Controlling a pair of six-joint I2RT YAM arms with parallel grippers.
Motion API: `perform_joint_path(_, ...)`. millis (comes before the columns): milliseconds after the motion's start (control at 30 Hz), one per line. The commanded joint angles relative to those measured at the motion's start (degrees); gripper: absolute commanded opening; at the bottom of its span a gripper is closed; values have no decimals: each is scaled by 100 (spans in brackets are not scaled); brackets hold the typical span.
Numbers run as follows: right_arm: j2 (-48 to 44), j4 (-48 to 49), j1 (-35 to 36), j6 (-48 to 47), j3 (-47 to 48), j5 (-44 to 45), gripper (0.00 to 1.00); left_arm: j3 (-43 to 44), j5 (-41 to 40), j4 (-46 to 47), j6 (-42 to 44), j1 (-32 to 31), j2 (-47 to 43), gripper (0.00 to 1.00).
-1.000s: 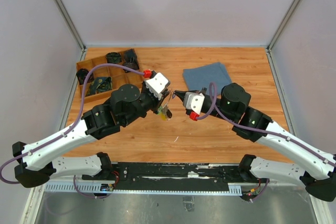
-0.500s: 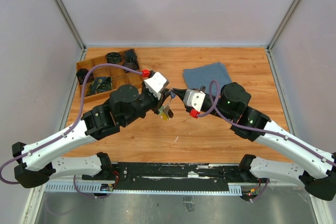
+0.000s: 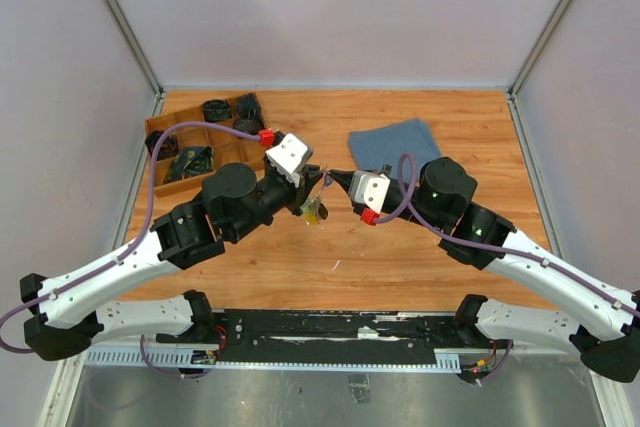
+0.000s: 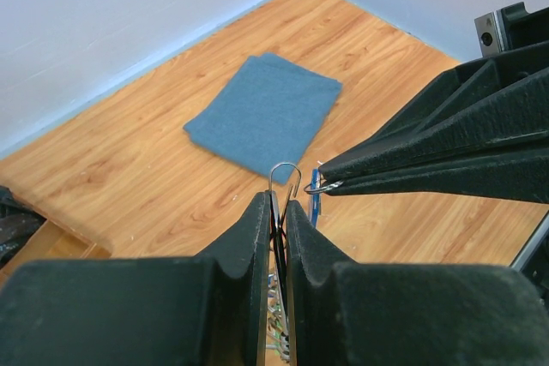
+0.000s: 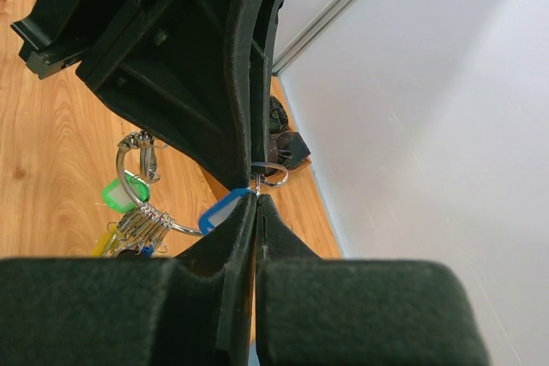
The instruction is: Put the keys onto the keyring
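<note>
Midair, left tool (image 4: 276, 201) pinching keyring (image 5: 139, 225) lengthwise, pointing forward, right tool (image 5: 256, 200) pinching blue key (image 5: 220, 211).

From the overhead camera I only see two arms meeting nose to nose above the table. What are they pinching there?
Observer: The left end effector grips a thin silver keyring, its wire loop poking out on top.
Operator: And the right one?
Observer: The right end effector is shut on a blue-headed key, right beside that loop.
Operator: Anything already on the ring?
Observer: Yes, a green-headed key hangs there among a bunch.
</note>
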Motion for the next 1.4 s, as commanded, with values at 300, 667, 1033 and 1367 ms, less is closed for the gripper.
perform_joint_path(300,6,336,-71,130,-85,-65,1,-55,100,414,-109,-42,-168,0)
perform_joint_path(667,68,406,-71,124,-92,-43,1,-67,222,494,-144,-42,-176,0)
perform_joint_path(1033,70,581,-73,109,-151,156,1,-120,450,555,-239,-44,-176,1)
perform_joint_path(1367,88,881,-69,171,-232,412,0,-145,544,591,-255,-42,-193,1)
